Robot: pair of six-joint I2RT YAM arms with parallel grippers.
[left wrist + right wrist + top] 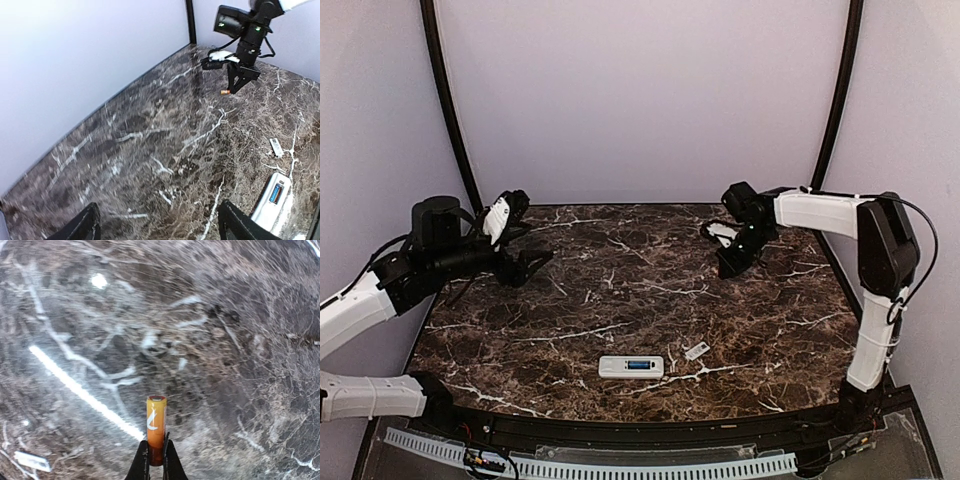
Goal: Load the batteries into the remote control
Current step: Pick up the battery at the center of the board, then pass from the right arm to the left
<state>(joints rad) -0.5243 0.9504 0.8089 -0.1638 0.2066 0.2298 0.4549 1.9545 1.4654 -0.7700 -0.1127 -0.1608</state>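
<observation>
**Right arm.** One battery (156,426), orange with a white mark on its side, is gripped at one end by the right pincer (156,455). The jaws are closed on it, and most of its length projects beyond the fingertips. The gripped end is hidden between the fingers. In the left wrist view the same cell is seen only as a small orange tip below the right pincer. It is held over the far right part of the tabletop (620,290). Whether the cell touches the marble cannot be told, as the surface is blurred in the right wrist view.

**Remote control.** The remote control (631,366) is found lying flat close to the near edge of the tabletop, about centre, back uppermost. It is well apart from both pincers. Its compartment (638,366) is exposed and a blue patch is seen inside. This is possibly a label or lining, but the detail is too small to confirm.

**Cover piece.** A small white cover piece (697,351) is noted just to the right of the remote control and slightly farther. It is not touching the remote control.

**Left arm.** The left pincer (157,210) is held over the left side of the tabletop. Its jaws are wide apart and nothing is between them. Only the finger ends are in frame in its own view.
</observation>
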